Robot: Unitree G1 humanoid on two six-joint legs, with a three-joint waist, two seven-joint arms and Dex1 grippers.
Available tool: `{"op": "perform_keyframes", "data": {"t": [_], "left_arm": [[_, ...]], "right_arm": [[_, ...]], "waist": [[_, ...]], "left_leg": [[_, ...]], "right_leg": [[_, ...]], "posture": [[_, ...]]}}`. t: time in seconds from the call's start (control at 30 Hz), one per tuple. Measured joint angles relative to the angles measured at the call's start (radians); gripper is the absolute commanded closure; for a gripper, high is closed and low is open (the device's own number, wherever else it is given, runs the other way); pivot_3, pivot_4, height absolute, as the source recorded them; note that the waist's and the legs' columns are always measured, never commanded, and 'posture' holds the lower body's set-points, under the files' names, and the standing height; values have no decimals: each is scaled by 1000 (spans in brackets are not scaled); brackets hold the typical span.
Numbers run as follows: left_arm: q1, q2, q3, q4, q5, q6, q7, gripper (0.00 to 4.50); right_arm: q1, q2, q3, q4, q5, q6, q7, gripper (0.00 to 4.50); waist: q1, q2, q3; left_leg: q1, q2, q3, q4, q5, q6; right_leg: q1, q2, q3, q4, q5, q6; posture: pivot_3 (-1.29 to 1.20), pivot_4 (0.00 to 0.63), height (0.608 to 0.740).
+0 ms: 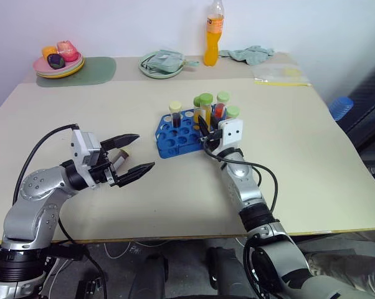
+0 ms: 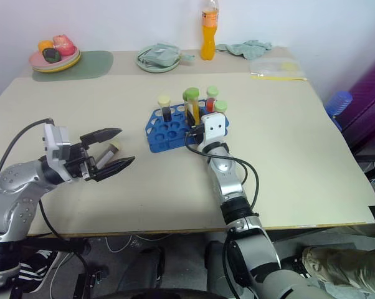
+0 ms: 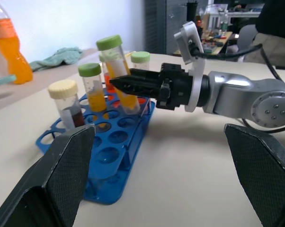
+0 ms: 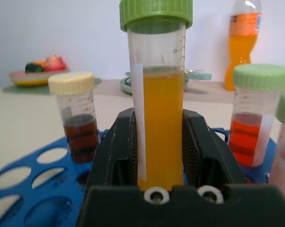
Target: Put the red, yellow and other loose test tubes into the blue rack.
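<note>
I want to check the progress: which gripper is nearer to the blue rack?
The right. The right gripper is over the blue rack, jaws shut on the yellow tube. The left gripper hovers open beside the rack, apart from it.

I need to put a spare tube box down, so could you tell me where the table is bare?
Bare patches: the tabletop to the robot's right of the blue rack, and the near strip in front of the rack. The left gripper hovers open over the near left. Crowded: the rack, where the right gripper holds the yellow tube, and the far edge.
</note>
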Motion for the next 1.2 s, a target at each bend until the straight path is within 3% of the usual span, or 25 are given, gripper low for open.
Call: {"op": "perform_keyframes", "data": {"t": [0.33, 0.93, 0.97, 1.0, 1.13, 1.2], "left_arm": [[-16, 1, 0, 0, 0, 5, -12, 0], [-17, 5, 1, 0, 0, 19, -2, 0], [-17, 5, 1, 0, 0, 19, 0, 0], [-17, 5, 2, 0, 0, 19, 2, 0], [-17, 5, 3, 0, 0, 20, 5, 0], [-15, 5, 5, -1, 0, 20, 8, 0]], "right_arm": [[43, 32, -6, -5, 1, -67, 1, 3712], [9, 34, 5, 167, -86, -208, -38, 3712], [8, 34, 4, 170, -82, -212, -29, 2627], [8, 34, 4, 172, -72, -211, -14, 2313], [10, 32, 9, 170, -66, -205, 18, 306], [16, 21, 13, 147, -73, -189, 22, 77]], "waist": [[0, 0, 0], [-2, 0, 0], [-2, 0, 0], [-2, 0, 0], [-2, 0, 0], [-1, 0, 0]], "left_leg": [[0, 0, 0, -1, 0, 0], [1, 0, 0, -1, 0, 0], [1, 0, 0, 0, 0, 0], [1, 0, 0, 0, 0, 0], [1, 0, 0, 0, 0, 0], [1, 0, 0, 0, 0, 0]], "right_leg": [[0, 0, 0, 0, 0, 0], [0, 0, 0, 0, 0, 0], [0, 0, 0, 0, 0, 0], [0, 0, 0, 0, 0, 0], [0, 0, 0, 1, 0, 0], [0, 0, 0, 0, 0, 0]], "posture": [[0, 150, 740], [0, 150, 740], [0, 150, 740], [0, 150, 740], [0, 150, 740], [0, 150, 740]]}}
